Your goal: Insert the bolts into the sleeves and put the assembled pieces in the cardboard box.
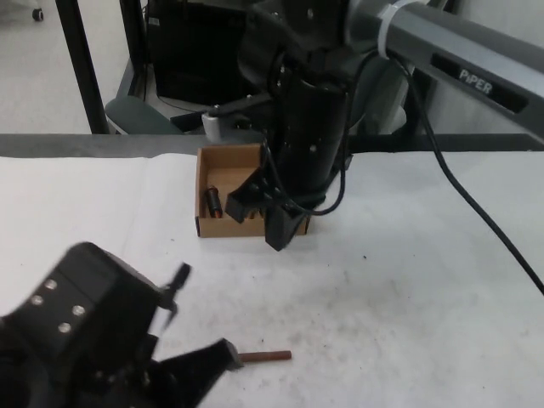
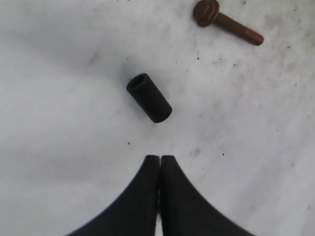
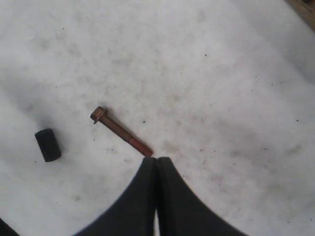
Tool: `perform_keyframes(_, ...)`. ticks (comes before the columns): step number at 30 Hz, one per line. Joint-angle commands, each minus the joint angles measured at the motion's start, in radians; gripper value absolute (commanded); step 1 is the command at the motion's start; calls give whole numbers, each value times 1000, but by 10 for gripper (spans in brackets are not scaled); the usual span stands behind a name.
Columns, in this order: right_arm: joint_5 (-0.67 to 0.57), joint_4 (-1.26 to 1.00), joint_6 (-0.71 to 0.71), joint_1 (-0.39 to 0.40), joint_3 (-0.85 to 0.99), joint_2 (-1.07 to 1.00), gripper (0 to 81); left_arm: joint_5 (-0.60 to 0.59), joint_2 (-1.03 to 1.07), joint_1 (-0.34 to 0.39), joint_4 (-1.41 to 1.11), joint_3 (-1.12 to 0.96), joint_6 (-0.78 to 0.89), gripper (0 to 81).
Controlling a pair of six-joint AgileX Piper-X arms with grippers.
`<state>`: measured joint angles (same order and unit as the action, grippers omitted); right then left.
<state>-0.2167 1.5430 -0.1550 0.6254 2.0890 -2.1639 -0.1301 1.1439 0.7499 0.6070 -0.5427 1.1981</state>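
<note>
Bench [image 1: 408, 280]: white surface, speckled with dark marks, carrying all the items below. Right arm [image 1: 310, 127]: black, coming in from the far right and hanging nose-down over the near right corner of the box. Left arm [image 1: 85, 340]: black, at the near left, pointing right along the bench. Cardboard box [image 1: 228, 227]: brown, open-topped, far centre of the bench; one dark piece with a red end [image 1: 212, 202] lies inside against its left wall. Right gripper [image 3: 156, 160]: fingers pressed together, clenched on nothing, held above the bench just in front of the box. Left gripper [image 2: 160, 158]: fingers likewise closed tip to tip and empty, low over the near bench. Bolt [image 1: 265, 355]: copper-brown, flanged head, lying flat on the near bench just right of the left gripper's tips, not touched by them. Sleeve [image 2: 149, 98]: short black cylinder, lying on its side on the bench near the bolt, apart from it and from both grippers.
</note>
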Motion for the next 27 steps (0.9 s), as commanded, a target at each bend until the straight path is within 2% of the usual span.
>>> perform_keyframes(1,-10,10,-13,-3,-41,39,3,-87,62,7,-41,-10,6,3)
perform_keyframes(5,-14,10,-9,-18,-60,56,3,-248,140,4,-100,-10,6,130)
perform_keyframes(7,-13,10,-9,-32,-64,67,3,-300,167,4,-118,-10,20,230)
perform_keyframes(10,-15,10,-4,-62,-64,84,3,-304,184,4,-124,-10,108,388)
perform_keyframes(12,-27,10,-2,-87,-64,94,3,-257,184,4,-124,-10,173,459)
perform_keyframes(18,-62,10,19,-133,-64,108,3,-101,184,4,-124,-14,302,443)
perform_keyframes(23,-100,10,26,-138,-64,110,3,48,192,4,-115,-46,314,443)
perform_keyframes(27,-123,10,36,-138,-64,110,3,54,241,-2,-101,-79,314,424)
